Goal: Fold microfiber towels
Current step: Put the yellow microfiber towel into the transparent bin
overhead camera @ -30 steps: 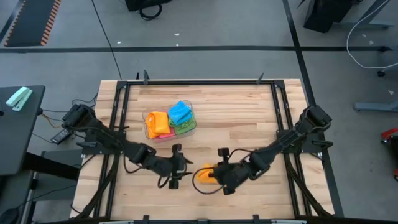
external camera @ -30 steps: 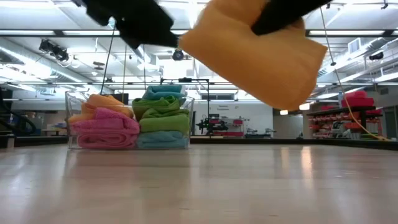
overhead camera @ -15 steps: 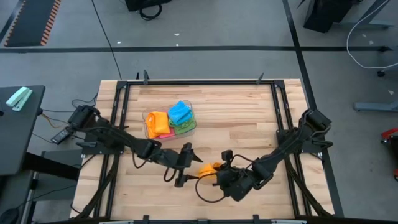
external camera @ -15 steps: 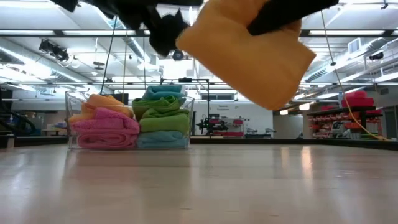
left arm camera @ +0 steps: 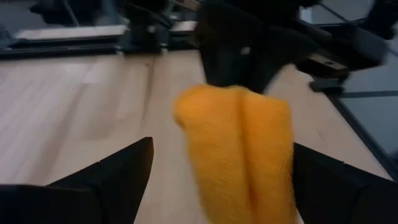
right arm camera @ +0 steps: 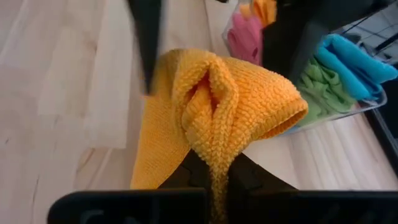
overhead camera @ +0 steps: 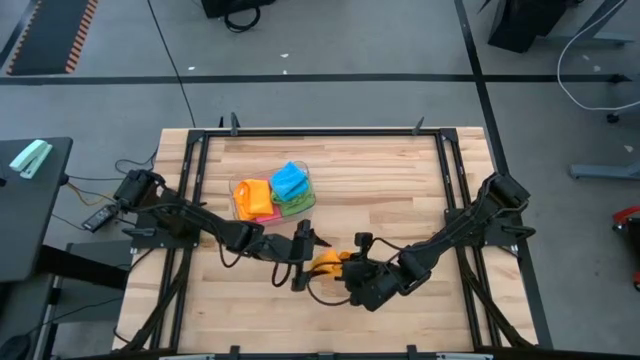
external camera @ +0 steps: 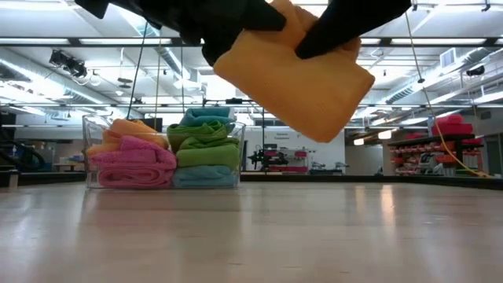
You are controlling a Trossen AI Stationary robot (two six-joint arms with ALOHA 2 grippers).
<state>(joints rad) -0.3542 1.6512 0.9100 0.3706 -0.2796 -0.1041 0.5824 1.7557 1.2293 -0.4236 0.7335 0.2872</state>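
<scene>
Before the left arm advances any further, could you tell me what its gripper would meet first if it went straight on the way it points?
Most likely the orange towel, hanging from the shut right gripper; the open left gripper has it centred straight ahead.

The tub (overhead camera: 273, 199) of towels (overhead camera: 289, 182) sits behind the held towel (overhead camera: 327, 262), mid-table (overhead camera: 400, 180).

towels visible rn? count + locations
6 visible: orange towel held off the table by right gripper; orange, pink, green and two blue in the tub. More may be hidden.
</scene>
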